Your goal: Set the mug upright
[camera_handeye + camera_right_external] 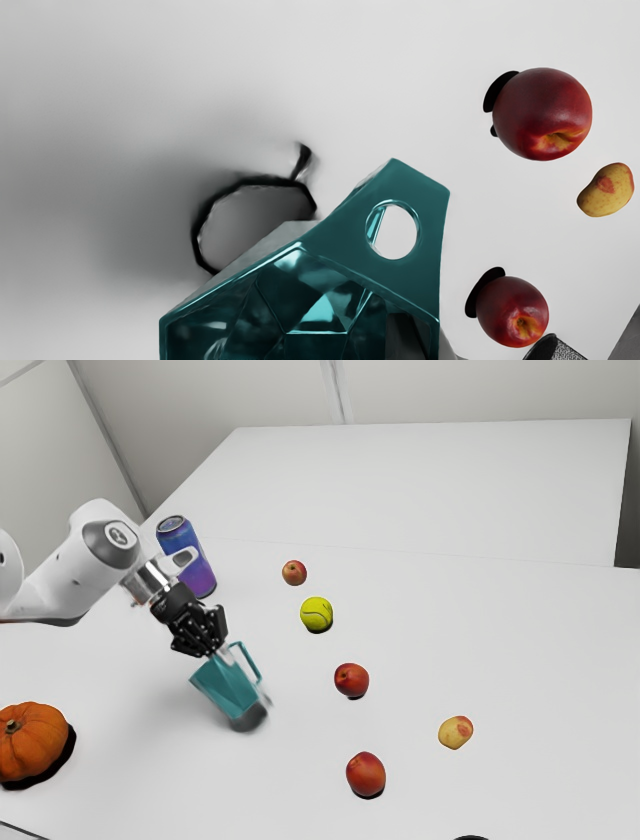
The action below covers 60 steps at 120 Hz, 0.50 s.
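Ext. view: claw [207,635] is at the mouth end of the teal mug [225,685], over the L half of the worktop [440,490], nearer its near edge than its far edge. Can't tell how far open the claw is, or if it has a firm hold. Mug's tilted, neither flat nor upright; a dark patch [248,718] lies by its base end, but can't tell if base touches.

Step in hand, my guess: get the lean out & seat the base. Turn hand slowly, w/ base low, till the mug's plumb, then ease down flat. Hold looks to be up at the rim, so mug could pivot or slip if rushed. Let go only once base sits full; back off straight up, so the rim isn't dragged. Pumpkin [33,742] toward the near L corner & red fruit [351,680] on the other side are well apart, so there's room.

Long axis: mouth up & leaning toward the worktop's L edge, base down toward the R. Handle [251,662] on the side away from the L edge.

Wrist view: mouth faces the cam, approx. along the hand's line; oval handle hole [393,230] on the fruit side.
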Motion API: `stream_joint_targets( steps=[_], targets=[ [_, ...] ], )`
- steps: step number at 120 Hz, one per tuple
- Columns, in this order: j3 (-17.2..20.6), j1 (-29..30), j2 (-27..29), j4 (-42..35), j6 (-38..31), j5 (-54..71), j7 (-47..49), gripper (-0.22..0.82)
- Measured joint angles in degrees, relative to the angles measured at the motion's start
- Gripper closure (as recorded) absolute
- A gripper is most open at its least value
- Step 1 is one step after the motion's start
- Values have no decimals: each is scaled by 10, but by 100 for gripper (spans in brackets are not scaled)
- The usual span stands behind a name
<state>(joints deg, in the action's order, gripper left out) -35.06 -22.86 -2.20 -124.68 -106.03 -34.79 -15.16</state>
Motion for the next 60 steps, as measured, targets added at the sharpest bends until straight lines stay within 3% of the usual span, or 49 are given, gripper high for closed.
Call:
stream_joint_targets(
  steps=[29,60],
  targets=[
    [1,-27,2,5,-75,87,51,79],
    [1,-73,3,23,-167,273,151,79]
  ],
)
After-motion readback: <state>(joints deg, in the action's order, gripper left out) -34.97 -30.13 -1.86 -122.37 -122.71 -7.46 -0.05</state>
